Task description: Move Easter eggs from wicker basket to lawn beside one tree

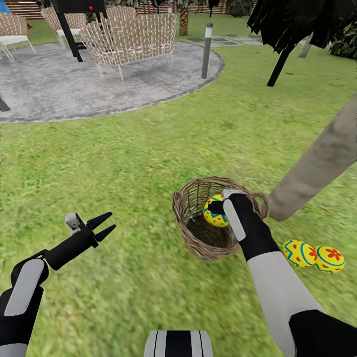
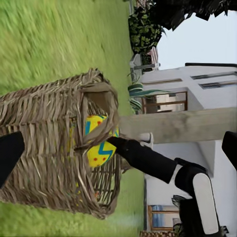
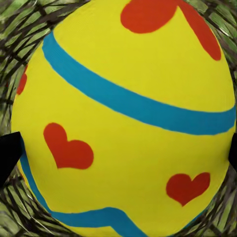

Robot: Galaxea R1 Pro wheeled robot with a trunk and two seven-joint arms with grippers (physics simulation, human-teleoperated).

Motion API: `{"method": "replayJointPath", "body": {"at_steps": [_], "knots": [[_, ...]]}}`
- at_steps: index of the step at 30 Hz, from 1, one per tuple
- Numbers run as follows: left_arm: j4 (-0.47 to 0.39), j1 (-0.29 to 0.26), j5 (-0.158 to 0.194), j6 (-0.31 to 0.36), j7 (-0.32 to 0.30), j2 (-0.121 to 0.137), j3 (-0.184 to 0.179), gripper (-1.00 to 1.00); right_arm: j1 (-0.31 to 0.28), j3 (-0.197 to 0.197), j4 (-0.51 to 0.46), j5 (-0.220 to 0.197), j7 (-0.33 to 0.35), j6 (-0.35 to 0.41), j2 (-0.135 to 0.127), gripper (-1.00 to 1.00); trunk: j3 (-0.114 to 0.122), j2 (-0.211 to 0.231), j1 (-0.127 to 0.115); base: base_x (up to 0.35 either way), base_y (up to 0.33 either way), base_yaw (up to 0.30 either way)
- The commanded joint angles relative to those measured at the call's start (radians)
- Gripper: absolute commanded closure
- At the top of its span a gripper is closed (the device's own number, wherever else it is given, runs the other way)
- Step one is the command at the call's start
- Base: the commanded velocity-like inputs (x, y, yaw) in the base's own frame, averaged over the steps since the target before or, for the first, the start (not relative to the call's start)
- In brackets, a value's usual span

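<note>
Egg (image 1: 215,212) between right hand (image 1: 221,209) fingers, inside basket (image 1: 191,233)

The robot's arms are black with light grey parts. The left arm (image 1: 29,287) has a rounded black shell with a long grey panel on it, then a thin black bar. At its end sits a small grey block and the left gripper (image 1: 105,225), with two pointy black fingers. The right arm (image 1: 277,282) has a wide grey sleeve, a black wrist and a grey strip. A striped black and grey part of the body (image 1: 178,343) shows low down.
</note>
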Motion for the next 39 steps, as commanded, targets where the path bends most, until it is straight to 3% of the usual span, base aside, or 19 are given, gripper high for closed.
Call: {"method": "replayJointPath", "body": {"at_steps": [1, 2, 4, 5, 13, 17, 19, 20, 24, 27, 29, 30, 32, 34, 39], "knots": [[0.000, 0.000, -0.001, 0.000, 0.000, 0.000, 0.000, -1.00, 0.001, 0.000, -0.012, -0.027, -0.001, 0.004, -0.001, 1.00, 0.004, 0.000, 0.000, 0.000, 0.000, 0.000], [0.000, 0.000, -0.001, 0.000, 0.000, 0.000, 0.000, -1.00, 0.003, 0.001, -0.025, -0.052, -0.001, 0.006, -0.011, 1.00, 0.008, 0.001, -0.001, 0.000, 0.000, 0.000], [0.000, 0.000, -0.001, 0.000, 0.000, 0.000, 0.000, -1.00, 0.037, 0.004, -0.125, -0.156, -0.001, 0.010, -0.068, 1.00, 0.016, 0.001, -0.002, 0.000, 0.000, 0.000], [0.000, 0.000, -0.001, 0.000, 0.000, 0.000, 0.000, -1.00, 0.049, 0.004, -0.155, -0.186, -0.001, 0.017, -0.079, 1.00, 0.019, 0.001, -0.002, 0.000, 0.000, 0.000], [0.000, 0.000, -0.001, -0.001, 0.001, 0.000, 0.000, -1.00, 0.072, 0.004, -0.230, -0.333, -0.001, 0.044, -0.136, 1.00, 0.050, 0.003, -0.006, 0.000, 0.000, 0.000], [0.000, 0.000, -0.001, -0.002, 0.001, 0.000, 0.000, -1.00, 0.089, 0.007, -0.258, -0.521, -0.001, 0.044, -0.201, 1.00, 0.066, 0.004, -0.008, 0.000, 0.000, 0.000], [0.000, 0.000, -0.001, -0.002, 0.002, 0.000, -0.001, -1.00, 0.107, 0.007, -0.274, -0.604, -0.001, 0.044, -0.216, 1.00, 0.074, 0.005, -0.008, -0.167, 0.000, 0.000], [0.000, 0.000, -0.001, -0.002, 0.002, 0.000, -0.001, -1.00, 0.115, 0.007, -0.279, -0.625, -0.001, 0.044, -0.219, 1.00, 0.077, 0.005, -0.009, -0.286, 0.000, 0.000], [0.000, 0.000, -0.001, -0.003, 0.001, 0.000, -0.001, -1.00, 0.146, 0.005, -0.330, -0.649, 0.000, 0.040, -0.220, 1.00, 0.089, 0.005, -0.010, -0.147, 0.000, 0.000], [0.000, 0.000, -0.001, -0.005, 0.000, 0.000, 0.000, -1.00, 0.169, 0.001, -0.341, -0.647, 0.173, 0.039, -0.228, 1.00, 0.089, 0.005, -0.010, -0.002, 0.000, 0.000], [0.000, 0.000, -0.001, -0.005, 0.000, 0.000, 0.000, -1.00, 0.184, -0.003, -0.341, -0.646, 0.310, 0.038, -0.259, 1.00, 0.089, 0.005, -0.010, 0.000, 0.000, 0.000], [0.000, 0.000, -0.001, -0.005, 0.000, 0.000, 0.000, -1.00, 0.190, -0.014, -0.341, -0.646, 0.351, 0.037, -0.270, 1.00, 0.089, 0.005, -0.010, 0.000, 0.000, 0.000], [0.000, 0.000, -0.001, -0.005, 0.001, 0.000, 0.000, -1.00, 0.206, -0.072, -0.341, -0.647, 0.447, 0.037, -0.278, 1.00, 0.089, 0.005, -0.010, 0.000, 0.000, 0.000], [0.000, 0.000, -0.001, -0.005, 0.001, 0.000, 0.000, -1.00, 0.227, -0.103, -0.340, -0.647, 0.584, 0.038, -0.280, 1.00, 0.089, 0.005, -0.010, 0.000, 0.000, 0.000], [0.000, 0.000, 0.001, -0.008, 0.000, 0.000, 0.003, -1.00, 0.268, -0.109, -0.334, -0.647, 0.753, 0.036, -0.280, 1.00, 0.089, 0.005, -0.010, 0.000, 0.000, 0.000]]}}
